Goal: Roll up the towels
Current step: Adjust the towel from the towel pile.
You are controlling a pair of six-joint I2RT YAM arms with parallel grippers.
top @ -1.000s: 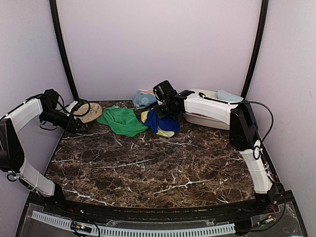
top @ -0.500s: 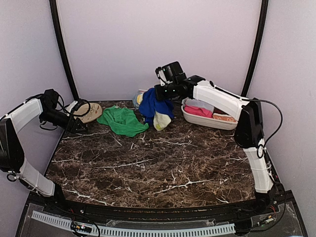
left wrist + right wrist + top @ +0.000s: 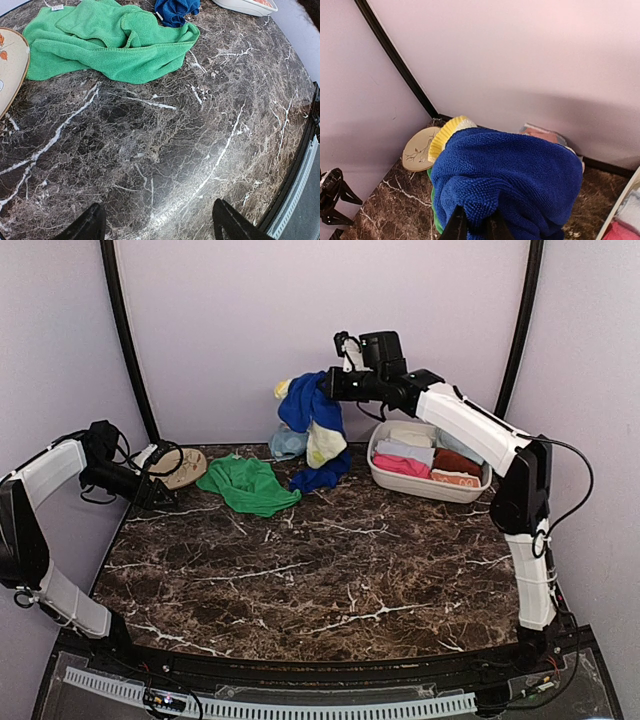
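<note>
My right gripper [image 3: 326,387] is shut on a royal blue towel [image 3: 306,408] and holds it high above the table's back edge, with a pale yellow towel [image 3: 325,444] hanging along with it; the blue towel's lower end [image 3: 322,476] touches the table. In the right wrist view the blue towel [image 3: 520,180] fills the view over my pinched gripper [image 3: 474,227]. A green towel [image 3: 245,485] lies spread at the back left, also in the left wrist view [image 3: 110,40]. A light blue towel [image 3: 288,443] lies behind. My left gripper [image 3: 157,227] is open and empty, low over bare marble beside the green towel.
A white oval basin [image 3: 420,483] at the back right holds rolled pink, white and rust towels. A tan patterned disc [image 3: 182,467] lies at the back left, near my left gripper [image 3: 158,494]. Walls close in on three sides.
My right gripper has lifted the blue and yellow towels from the table. The left arm has not moved.
</note>
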